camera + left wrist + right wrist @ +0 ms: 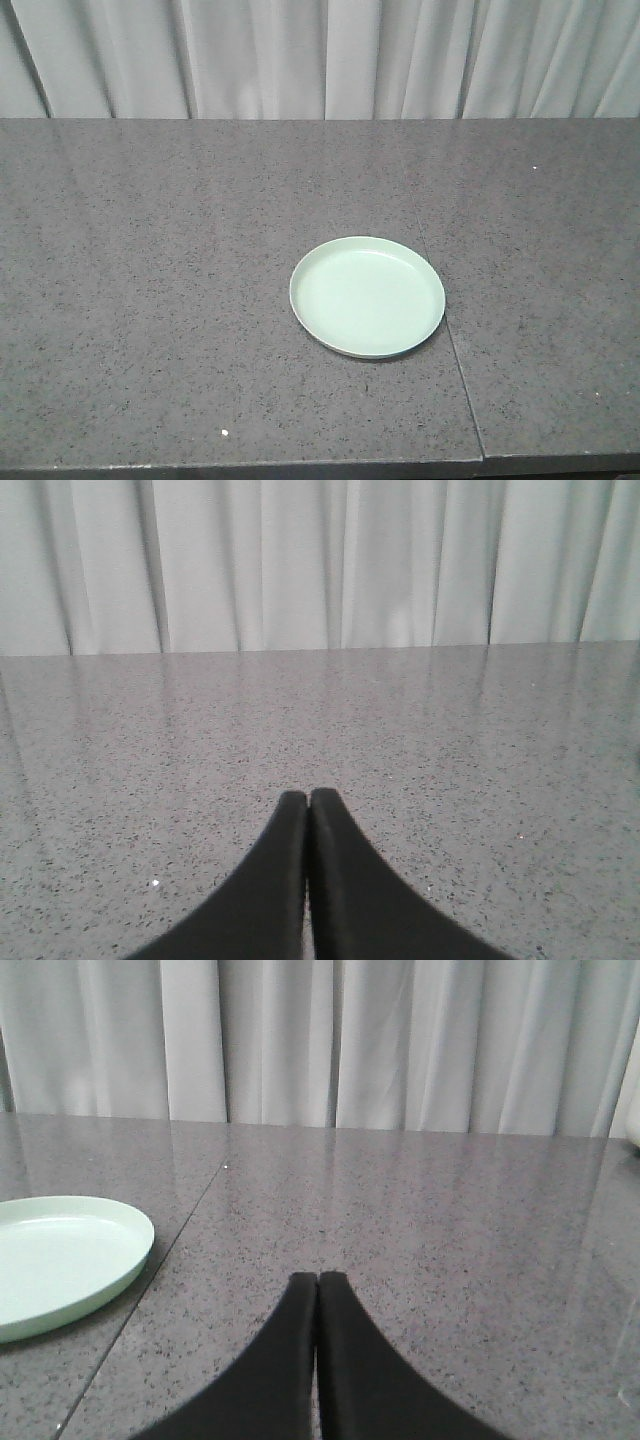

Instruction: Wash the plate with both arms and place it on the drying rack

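Since the plate (367, 297) lies flat on the grey tabletop (150, 250) at about ten o'clock from the right end effector (318, 1280), near but not touching, that arm looks the nearer one to reach it. Its jaws are pressed together, empty. The left end effector (307, 798) is likewise closed on nothing, and its view shows only a sliver of the plate. Being round, the plate has no long axis.

Reading as a staged kitchen mock-up in a lab bay. Grey speckled stone counter (150, 300) is filling most of the frame, slab seam (468, 400) running down lower right. White pleated curtain (320, 55) is hanging across the top as backdrop. Mint plate (366, 297) sitting centre is hinting kitchen.
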Available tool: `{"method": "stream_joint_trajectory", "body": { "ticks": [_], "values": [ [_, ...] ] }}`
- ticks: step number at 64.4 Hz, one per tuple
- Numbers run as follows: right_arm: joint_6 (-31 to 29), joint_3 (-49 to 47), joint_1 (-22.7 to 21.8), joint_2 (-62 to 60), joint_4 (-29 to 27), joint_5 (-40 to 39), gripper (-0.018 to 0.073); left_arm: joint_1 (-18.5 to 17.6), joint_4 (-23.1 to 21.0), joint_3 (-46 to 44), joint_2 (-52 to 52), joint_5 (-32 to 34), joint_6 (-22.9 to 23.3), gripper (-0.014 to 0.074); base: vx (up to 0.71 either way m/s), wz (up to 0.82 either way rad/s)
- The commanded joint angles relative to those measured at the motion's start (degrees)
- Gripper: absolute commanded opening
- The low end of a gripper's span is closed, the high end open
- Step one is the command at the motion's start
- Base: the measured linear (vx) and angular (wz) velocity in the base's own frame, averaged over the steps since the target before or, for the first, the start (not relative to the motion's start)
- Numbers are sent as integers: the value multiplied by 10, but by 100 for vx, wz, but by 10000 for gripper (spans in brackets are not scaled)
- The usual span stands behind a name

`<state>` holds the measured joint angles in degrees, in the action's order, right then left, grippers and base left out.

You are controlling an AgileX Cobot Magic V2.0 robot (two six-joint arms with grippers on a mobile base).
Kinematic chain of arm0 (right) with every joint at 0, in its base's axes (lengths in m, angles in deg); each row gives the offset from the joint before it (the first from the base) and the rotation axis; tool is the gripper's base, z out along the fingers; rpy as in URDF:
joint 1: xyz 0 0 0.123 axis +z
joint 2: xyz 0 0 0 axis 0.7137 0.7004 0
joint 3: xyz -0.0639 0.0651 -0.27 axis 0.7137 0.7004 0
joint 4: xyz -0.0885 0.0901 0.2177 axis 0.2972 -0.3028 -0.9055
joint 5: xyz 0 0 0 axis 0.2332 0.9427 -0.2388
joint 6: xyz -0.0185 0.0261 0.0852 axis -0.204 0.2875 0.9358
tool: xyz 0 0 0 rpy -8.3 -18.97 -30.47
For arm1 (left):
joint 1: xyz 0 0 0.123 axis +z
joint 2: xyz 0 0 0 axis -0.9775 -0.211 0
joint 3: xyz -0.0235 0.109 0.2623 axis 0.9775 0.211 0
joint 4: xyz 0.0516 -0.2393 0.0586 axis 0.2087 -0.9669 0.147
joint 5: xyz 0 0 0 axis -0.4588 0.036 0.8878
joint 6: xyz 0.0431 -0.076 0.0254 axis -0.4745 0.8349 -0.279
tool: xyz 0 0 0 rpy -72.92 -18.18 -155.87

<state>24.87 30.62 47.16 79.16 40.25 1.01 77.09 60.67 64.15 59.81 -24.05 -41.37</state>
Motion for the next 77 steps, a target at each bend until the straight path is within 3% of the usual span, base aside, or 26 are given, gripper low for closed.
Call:
{"method": "stream_joint_trajectory", "body": {
  "ticks": [1,15,44,77],
  "values": [
    [-1,-53,-2,42,0,-29,-10,1,-1,9,9,40,0,-6,0,0],
    [-7,-179,-2,200,39,62,-10,1,-1,9,9,40,0,-6,0,0],
    [-7,-383,-2,462,25,335,-10,1,-1,9,9,40,0,-6,0,0],
    [0,-397,-2,526,11,332,8,1,-1,9,9,40,0,-6,0,0]
  ]
}}
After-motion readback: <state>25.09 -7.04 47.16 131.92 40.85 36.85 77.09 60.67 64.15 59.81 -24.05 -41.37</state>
